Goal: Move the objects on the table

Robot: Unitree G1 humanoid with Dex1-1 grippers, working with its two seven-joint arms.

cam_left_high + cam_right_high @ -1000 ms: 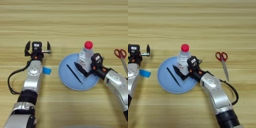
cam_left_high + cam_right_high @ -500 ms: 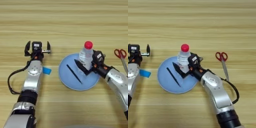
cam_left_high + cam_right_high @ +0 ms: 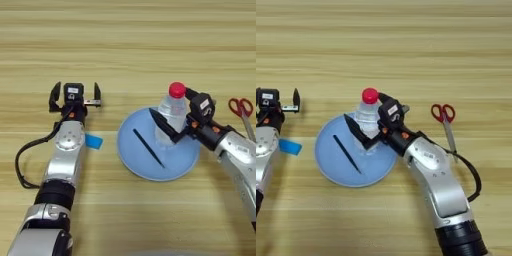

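Bottle first: the small clear plastic water bottle with a red cap [image 3: 171, 116] is standing upright on the round light-blue plate [image 3: 135, 159], beside the thin black stick [image 3: 148, 147] lying on that plate. The right gripper [image 3: 176, 118] is bracketing the bottle, one finger on each side, though contact is unclear. The left gripper [image 3: 75, 96] is held idle above the light wooden table [image 3: 125, 40], fingers spread. Judging by this, the release is under way; next comes lifting the open gripper clear.

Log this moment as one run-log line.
right gripper: around water bottle on blue plate | black stick: on plate | left gripper: open, idle
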